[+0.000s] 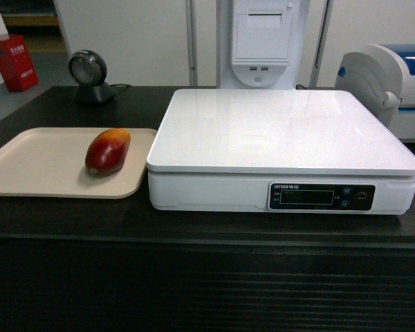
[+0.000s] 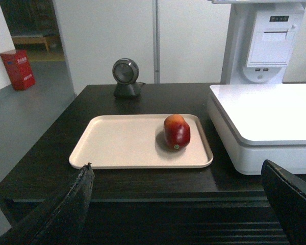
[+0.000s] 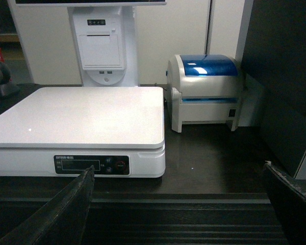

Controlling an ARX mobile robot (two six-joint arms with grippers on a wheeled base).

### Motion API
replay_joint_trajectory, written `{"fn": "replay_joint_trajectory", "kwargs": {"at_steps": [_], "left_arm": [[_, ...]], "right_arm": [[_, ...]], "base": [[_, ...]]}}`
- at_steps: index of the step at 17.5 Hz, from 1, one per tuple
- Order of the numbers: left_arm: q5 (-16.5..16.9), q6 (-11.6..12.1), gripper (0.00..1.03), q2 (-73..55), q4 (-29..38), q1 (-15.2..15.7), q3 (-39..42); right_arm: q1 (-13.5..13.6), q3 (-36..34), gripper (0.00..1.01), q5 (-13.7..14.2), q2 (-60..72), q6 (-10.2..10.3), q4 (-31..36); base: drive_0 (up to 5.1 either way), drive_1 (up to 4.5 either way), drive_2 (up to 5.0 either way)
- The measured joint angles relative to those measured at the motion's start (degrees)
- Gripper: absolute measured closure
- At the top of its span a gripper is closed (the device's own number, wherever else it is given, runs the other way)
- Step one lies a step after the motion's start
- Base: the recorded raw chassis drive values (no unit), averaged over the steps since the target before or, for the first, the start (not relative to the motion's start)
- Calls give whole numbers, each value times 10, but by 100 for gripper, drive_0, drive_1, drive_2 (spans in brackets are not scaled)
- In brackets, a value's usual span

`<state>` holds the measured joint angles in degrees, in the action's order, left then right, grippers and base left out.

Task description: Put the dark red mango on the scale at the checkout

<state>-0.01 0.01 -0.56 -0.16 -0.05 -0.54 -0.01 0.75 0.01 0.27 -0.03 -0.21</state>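
Note:
The dark red mango (image 1: 108, 151) lies on a beige tray (image 1: 34, 166) at the left of the dark checkout counter (image 1: 207, 228); the left wrist view shows the mango (image 2: 177, 131) on the tray's right part. To its right stands the white scale (image 1: 283, 131), its platform bare, seen also as the scale (image 3: 76, 122) in the right wrist view. My left gripper (image 2: 176, 176) hangs open in front of the counter's ribbed panel, well short of the mango. My right gripper (image 3: 176, 176) is open too, before the counter to the right of the scale's display. Neither gripper shows in the head view.
A round black scanner (image 1: 88, 76) stands at the counter's back left. A white and blue label printer (image 3: 206, 92) sits right of the scale. A white receipt kiosk (image 1: 263, 41) rises behind it. A red box (image 1: 12, 62) stands on the floor, far left.

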Motion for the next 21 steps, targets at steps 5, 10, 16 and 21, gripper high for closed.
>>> {"fn": "replay_joint_trajectory", "kwargs": {"at_steps": [5,10,16,21], "left_arm": [[-303,-27,5,-128,-18,-167,-42],[-190,-6,5,-284,161,-59,-54],[57,24,5,-707,390,41,-227],[134,3,5,-982,303,53,-454]], "right_arm": [[0,0,3,0,0,0,0],[0,0,3,0,0,0,0],[0,0,3,0,0,0,0],[0,0,3,0,0,0,0]], "base": [[0,0,0],[0,0,0],[0,0,0],[0,0,0]]}}
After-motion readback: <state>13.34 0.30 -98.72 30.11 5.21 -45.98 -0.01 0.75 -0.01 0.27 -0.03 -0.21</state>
